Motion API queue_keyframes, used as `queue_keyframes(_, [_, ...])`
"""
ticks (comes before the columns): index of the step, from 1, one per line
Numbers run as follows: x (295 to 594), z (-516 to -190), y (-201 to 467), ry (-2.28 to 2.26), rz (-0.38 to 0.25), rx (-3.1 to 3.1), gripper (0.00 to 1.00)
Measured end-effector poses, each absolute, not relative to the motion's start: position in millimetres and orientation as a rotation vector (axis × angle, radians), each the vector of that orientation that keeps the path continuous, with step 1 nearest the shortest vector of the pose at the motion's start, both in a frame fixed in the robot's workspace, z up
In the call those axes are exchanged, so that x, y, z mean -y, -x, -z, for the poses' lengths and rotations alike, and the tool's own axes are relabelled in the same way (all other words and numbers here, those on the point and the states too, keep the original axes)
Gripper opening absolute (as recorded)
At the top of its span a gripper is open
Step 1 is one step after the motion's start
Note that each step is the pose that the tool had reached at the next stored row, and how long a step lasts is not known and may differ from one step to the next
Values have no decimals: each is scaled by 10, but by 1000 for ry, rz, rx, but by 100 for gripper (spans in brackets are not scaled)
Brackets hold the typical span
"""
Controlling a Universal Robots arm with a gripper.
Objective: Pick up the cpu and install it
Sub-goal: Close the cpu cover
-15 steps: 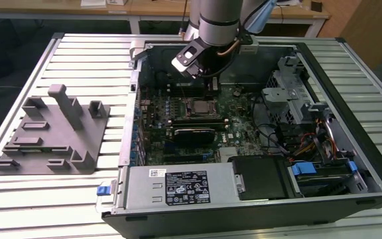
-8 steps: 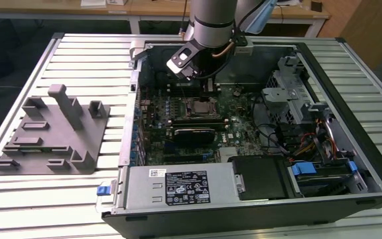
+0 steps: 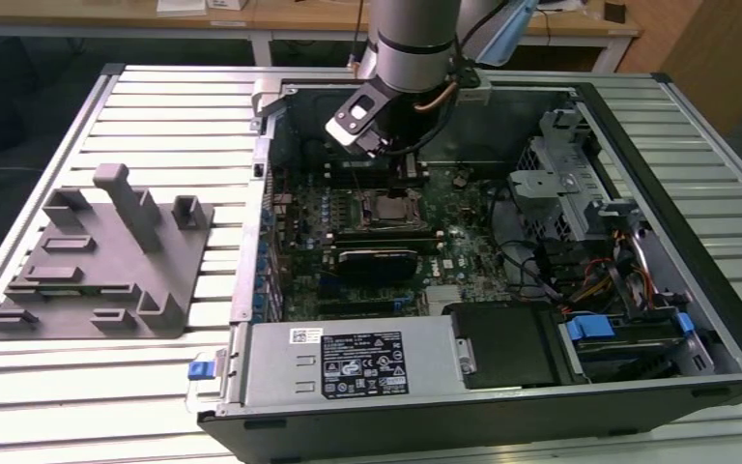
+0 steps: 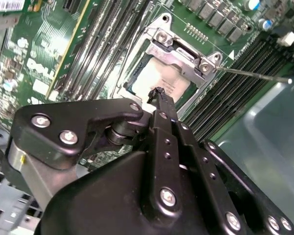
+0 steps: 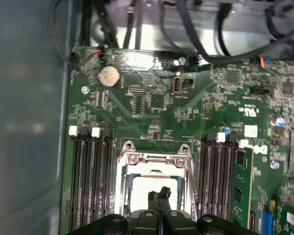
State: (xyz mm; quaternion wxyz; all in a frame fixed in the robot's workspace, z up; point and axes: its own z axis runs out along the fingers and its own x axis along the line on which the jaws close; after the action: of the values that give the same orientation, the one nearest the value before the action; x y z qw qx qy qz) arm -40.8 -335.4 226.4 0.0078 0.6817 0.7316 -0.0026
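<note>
The black gripper (image 4: 158, 92) is hanging right over the small square silver-grey cpu (image 4: 164, 78), its jaws pressing together with nothing between them. The cpu is lying flat inside the silver metal socket frame (image 5: 154, 158) on the green motherboard (image 5: 152, 103), between banks of black memory slots (image 5: 90, 181). The open black computer case (image 3: 474, 425) is resting on the pale slatted metal table (image 3: 88, 406)
</note>
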Motion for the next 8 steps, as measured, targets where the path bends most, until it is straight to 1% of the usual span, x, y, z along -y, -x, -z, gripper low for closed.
queue_keyframes(8, [3354,-2260,408,-1959,6,-2436,11])
